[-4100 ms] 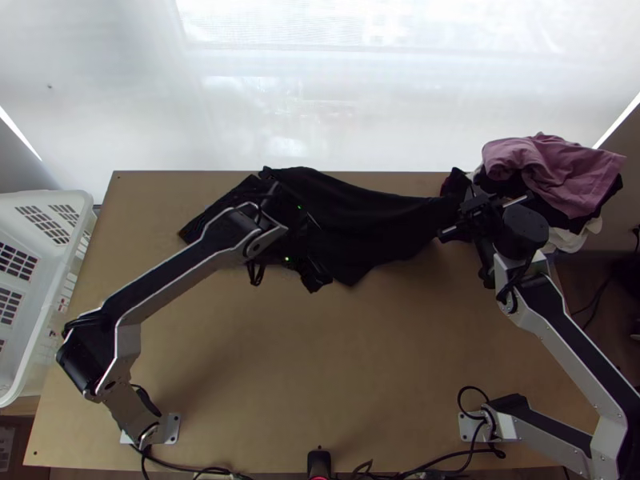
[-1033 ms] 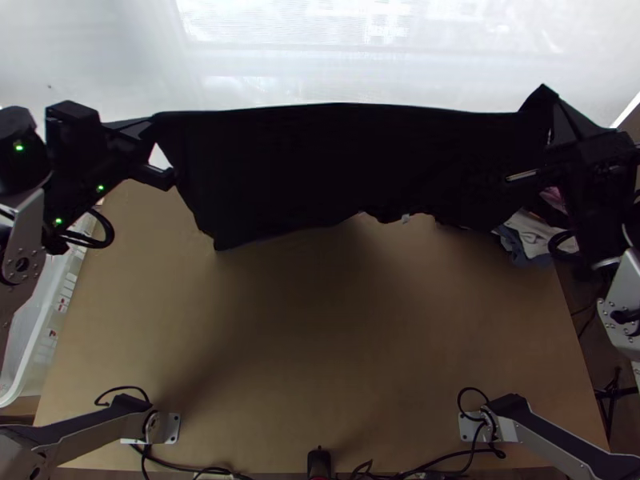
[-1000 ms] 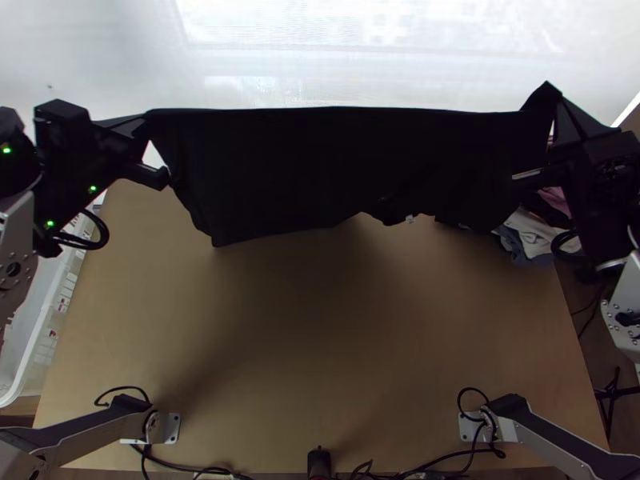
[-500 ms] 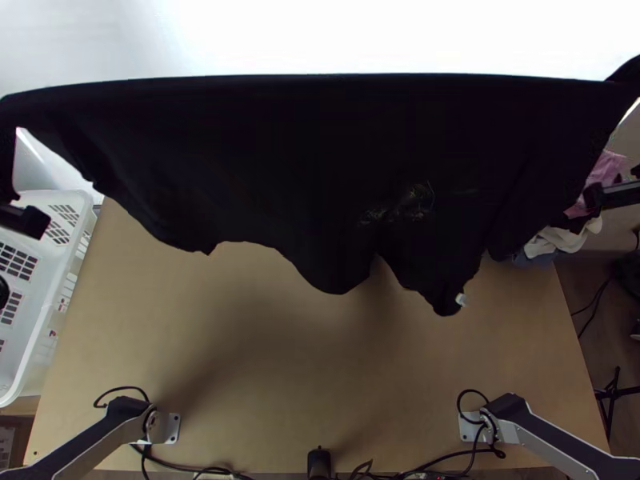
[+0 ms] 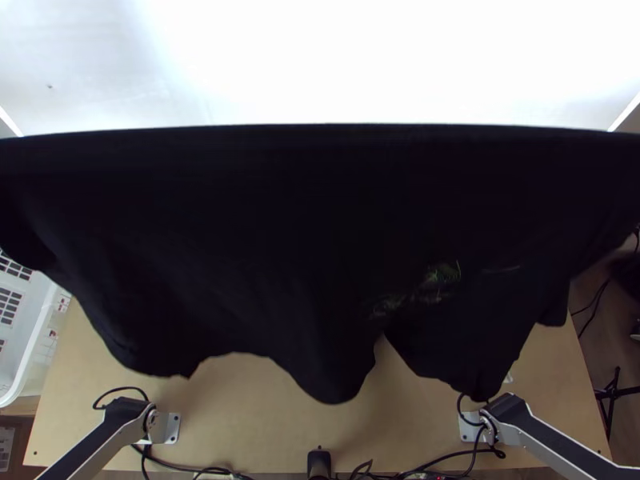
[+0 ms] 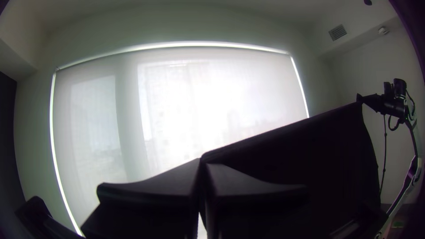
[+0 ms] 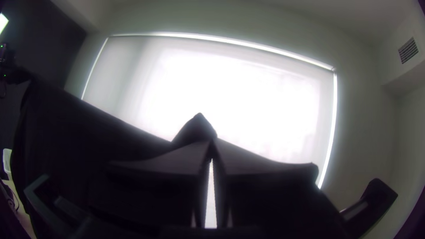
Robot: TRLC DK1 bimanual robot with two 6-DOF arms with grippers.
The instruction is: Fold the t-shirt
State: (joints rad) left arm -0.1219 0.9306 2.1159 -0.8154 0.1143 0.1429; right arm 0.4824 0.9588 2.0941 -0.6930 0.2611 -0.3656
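The black t-shirt hangs in the air over the table, its upper edge stretched straight across the top view and its lower edge wavy. In the left wrist view my left gripper is shut on one upper corner of the t-shirt, and farther off the right gripper holds the other end. The right wrist view has my right gripper shut on the t-shirt, with a small peak of cloth standing above its fingertips.
A white basket stands beyond the table's left edge. Both arms' bases are at the near edge, with cables and a small black device between them. A large window with a blind is behind the table.
From low over the table's far part, the t-shirt has been raised and spread wider, and its lower edge now hangs nearer the arms' bases. Both grippers have moved apart with it.
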